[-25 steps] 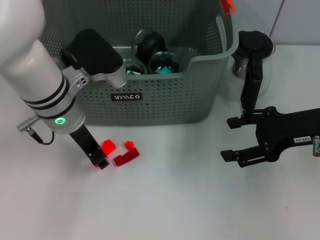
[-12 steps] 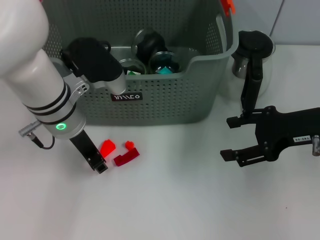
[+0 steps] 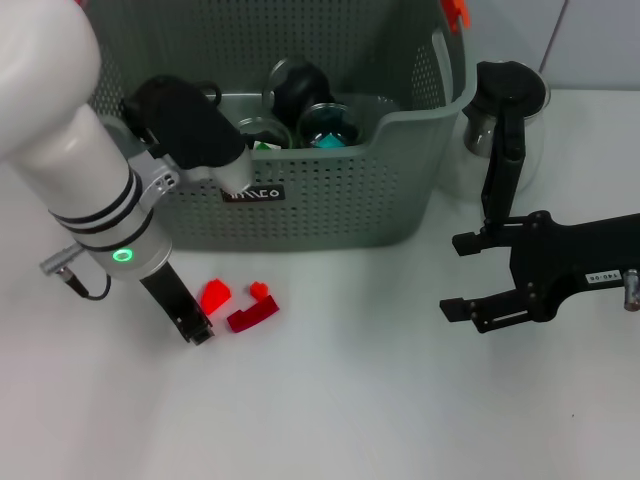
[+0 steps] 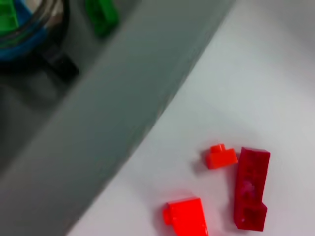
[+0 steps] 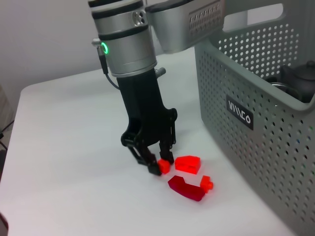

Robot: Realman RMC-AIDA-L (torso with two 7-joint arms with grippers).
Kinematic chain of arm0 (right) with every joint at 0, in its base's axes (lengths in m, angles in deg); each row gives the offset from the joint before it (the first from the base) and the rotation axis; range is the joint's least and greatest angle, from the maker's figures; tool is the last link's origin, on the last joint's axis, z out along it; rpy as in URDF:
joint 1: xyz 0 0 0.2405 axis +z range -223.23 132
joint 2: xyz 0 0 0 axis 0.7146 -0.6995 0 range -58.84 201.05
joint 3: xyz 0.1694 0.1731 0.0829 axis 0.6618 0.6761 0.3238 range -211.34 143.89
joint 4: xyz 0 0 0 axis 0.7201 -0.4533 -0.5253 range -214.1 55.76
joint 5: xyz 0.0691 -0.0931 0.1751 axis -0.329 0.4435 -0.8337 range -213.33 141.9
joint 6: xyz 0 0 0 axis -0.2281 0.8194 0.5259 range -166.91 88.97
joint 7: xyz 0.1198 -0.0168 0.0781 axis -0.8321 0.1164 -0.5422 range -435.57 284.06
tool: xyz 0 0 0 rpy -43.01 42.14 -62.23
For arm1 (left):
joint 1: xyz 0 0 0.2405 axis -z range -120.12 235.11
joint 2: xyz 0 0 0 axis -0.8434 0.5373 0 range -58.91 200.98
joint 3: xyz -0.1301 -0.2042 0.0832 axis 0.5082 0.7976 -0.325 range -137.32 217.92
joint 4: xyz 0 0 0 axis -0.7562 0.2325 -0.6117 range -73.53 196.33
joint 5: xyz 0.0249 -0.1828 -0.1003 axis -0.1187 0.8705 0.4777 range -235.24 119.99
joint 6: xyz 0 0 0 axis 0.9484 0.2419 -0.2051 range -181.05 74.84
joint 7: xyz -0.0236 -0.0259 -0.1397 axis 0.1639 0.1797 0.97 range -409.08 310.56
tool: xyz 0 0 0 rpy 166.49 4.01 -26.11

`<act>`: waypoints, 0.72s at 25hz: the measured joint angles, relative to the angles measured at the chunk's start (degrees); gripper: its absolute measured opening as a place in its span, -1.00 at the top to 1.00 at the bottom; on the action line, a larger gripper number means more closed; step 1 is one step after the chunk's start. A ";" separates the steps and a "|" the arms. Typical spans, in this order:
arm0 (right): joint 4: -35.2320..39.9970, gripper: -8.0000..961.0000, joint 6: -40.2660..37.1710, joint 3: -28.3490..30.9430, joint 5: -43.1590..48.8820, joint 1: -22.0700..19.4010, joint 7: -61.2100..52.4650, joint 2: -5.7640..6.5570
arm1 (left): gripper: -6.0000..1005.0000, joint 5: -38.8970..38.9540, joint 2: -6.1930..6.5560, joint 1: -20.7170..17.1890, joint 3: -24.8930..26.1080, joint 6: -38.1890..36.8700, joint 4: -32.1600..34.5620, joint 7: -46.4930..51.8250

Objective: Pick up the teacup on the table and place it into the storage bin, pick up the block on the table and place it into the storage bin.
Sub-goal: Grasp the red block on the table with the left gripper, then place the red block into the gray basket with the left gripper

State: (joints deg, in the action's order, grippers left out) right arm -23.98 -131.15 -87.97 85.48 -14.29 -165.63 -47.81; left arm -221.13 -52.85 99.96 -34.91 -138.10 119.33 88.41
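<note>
The grey perforated storage bin (image 3: 340,205) stands at the back of the white table. A glass teacup (image 3: 330,122) sits inside it beside a black teapot (image 3: 300,88). In front of the bin lie a bright red block (image 3: 215,293), a small orange one (image 3: 262,290) and a dark red long piece (image 3: 252,317). My left gripper (image 3: 198,330) points down at the table just left of them. In the right wrist view my left gripper (image 5: 161,164) is closing on a small orange block (image 5: 164,166). My right gripper (image 3: 462,277) hovers open at the right, holding nothing.
A glass pitcher with a black lid and handle (image 3: 508,105) stands right of the bin, behind my right arm. An orange handle clip (image 3: 455,10) sits on the bin's far right rim. Bare white table spreads across the front.
My left arm has shifted slightly, and its gripper tip has edged a little left and down beside the red blocks. The right arm has not moved.
</note>
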 joint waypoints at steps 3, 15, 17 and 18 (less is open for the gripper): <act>0.00 -0.90 -0.01 0.01 0.00 0.09 -0.01 0.00 | 0.34 0.29 0.17 0.33 0.91 -0.32 -0.17 -0.18; 0.18 -0.90 -0.11 0.02 0.00 -0.13 -0.12 0.00 | 0.69 0.36 -0.01 0.79 0.95 -1.71 -0.25 -1.07; 0.28 -0.90 -0.11 0.05 0.00 -0.27 -0.13 0.00 | 0.68 0.49 -0.17 0.05 1.13 -3.30 3.09 -1.14; 0.29 -0.90 -0.12 0.06 0.00 -0.30 -0.13 0.00 | 0.68 0.71 -0.21 -0.45 1.28 -4.12 5.23 -1.16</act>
State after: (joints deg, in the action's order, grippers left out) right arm -23.69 -131.28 -87.91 85.48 -14.58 -165.75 -47.81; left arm -220.42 -53.06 99.51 -33.63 -142.22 124.57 87.25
